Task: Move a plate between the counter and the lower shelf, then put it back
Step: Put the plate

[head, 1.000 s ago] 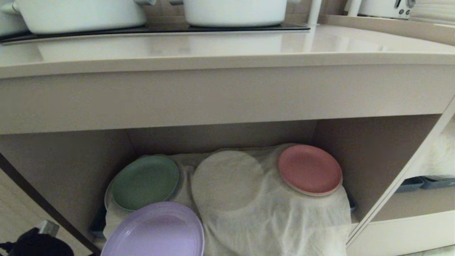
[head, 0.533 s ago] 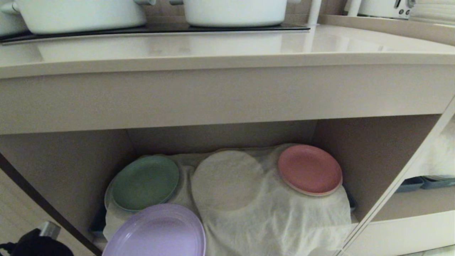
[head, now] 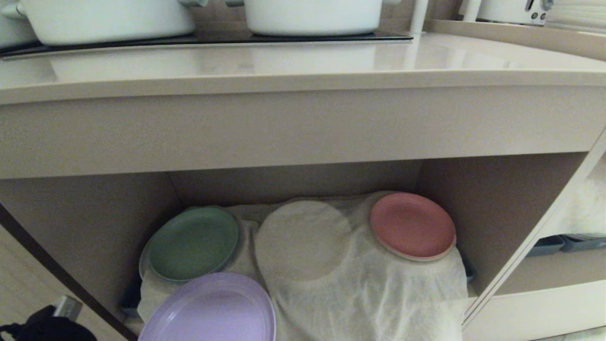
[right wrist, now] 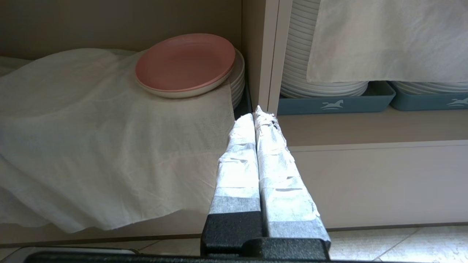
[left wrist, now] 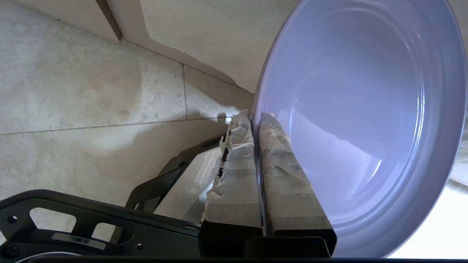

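- Head view: plate point(head: 208, 310) is seen at 7 o'clock of the shelf point(head: 492, 208) opening, at its front edge, overlapping the cloth point(head: 360, 293).
- Green plate point(head: 194, 242) is seen just behind it, at 12 o'clock of the plate; pink plate point(head: 412, 225) is set well apart at 2 o'clock, on the draped cloth.
- Counter point(head: 303, 61) is seen above the shelf, with two white pots point(head: 312, 14) on the hob at the back.
- Left wrist view: plate point(left wrist: 365, 120) rim is pinched between the taped fingers point(left wrist: 237, 164) of the left gripper point(left wrist: 255, 116), one finger on each face; floor tiles point(left wrist: 73, 91) are seen behind.
- Right wrist view: right gripper point(right wrist: 257, 111) is held idle before the shelf divider, fingers point(right wrist: 237, 164) pressed together on nothing; stacked white plates point(right wrist: 321, 73) in blue trays are seen in the next bay.
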Tool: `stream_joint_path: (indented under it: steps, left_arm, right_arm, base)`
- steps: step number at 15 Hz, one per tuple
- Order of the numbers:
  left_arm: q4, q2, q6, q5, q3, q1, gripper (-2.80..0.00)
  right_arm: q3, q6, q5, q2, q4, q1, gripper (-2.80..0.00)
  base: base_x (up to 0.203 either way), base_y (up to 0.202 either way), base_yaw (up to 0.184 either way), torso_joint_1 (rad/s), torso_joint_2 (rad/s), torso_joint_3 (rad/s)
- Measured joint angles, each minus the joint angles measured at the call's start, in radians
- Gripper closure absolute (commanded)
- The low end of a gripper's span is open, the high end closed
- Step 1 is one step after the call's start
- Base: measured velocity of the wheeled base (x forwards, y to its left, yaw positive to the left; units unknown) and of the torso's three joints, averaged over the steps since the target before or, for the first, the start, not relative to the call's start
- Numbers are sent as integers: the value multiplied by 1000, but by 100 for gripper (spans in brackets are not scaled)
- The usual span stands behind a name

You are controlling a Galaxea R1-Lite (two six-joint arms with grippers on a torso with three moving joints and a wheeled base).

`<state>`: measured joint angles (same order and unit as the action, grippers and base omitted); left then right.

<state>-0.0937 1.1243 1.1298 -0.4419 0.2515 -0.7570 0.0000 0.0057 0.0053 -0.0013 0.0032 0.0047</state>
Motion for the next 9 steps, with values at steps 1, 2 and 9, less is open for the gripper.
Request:
stream_joint_path:
  steps: [1, 2, 9]
  left_arm:
    - [1, 0, 0, 0, 0, -1, 0]
    - [1, 0, 1, 1, -1, -2, 0]
    - [1, 3, 2, 3, 0, -3, 0]
  right_arm:
    - [0, 0, 0, 0, 0, 0, 0]
    - [0, 0, 0, 0, 0, 0, 0]
    - [0, -1, 1, 0, 0, 0, 0]
  base:
    - [0, 0, 0, 0, 0, 0]
    - [0, 0, 0, 0, 0, 0]
    - [0, 0, 0, 0, 0, 0]
